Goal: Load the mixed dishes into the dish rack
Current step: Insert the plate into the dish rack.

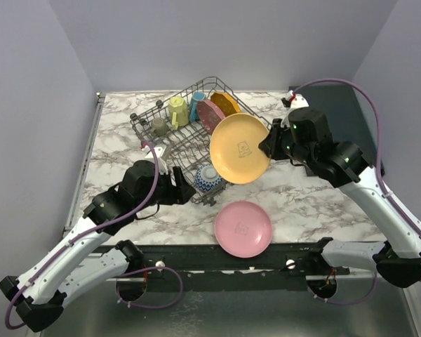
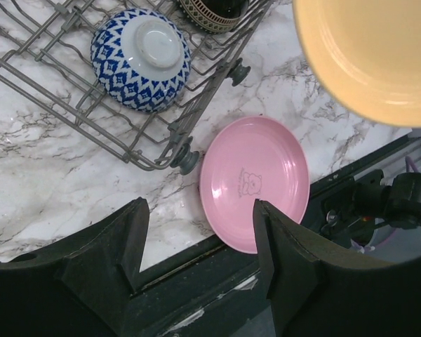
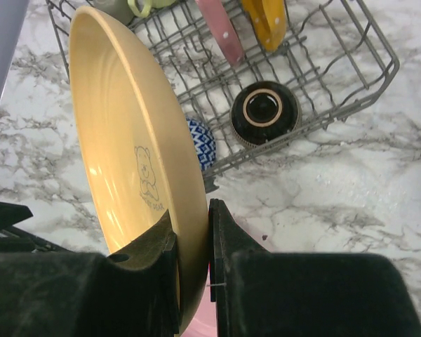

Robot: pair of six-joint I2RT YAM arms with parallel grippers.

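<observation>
Partly beyond frame edges: yellow plate (image 2: 365, 56), dark brown bowl (image 2: 212, 14)

Yellow plate (image 1: 240, 148) across dish rack's (image 1: 186, 140) near corner

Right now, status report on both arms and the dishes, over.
Left fingers open, empty. Right fingers shut on yellow plate, tilted on edge near rack. Pink plate flat on table.

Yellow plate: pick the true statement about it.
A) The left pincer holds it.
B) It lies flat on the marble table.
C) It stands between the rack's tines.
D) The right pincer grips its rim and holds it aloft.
D: in the right wrist view the right pincer is clamped on the rim of the yellow plate, which hangs tilted beside the dish rack, while the left pincer is open and empty.
</observation>
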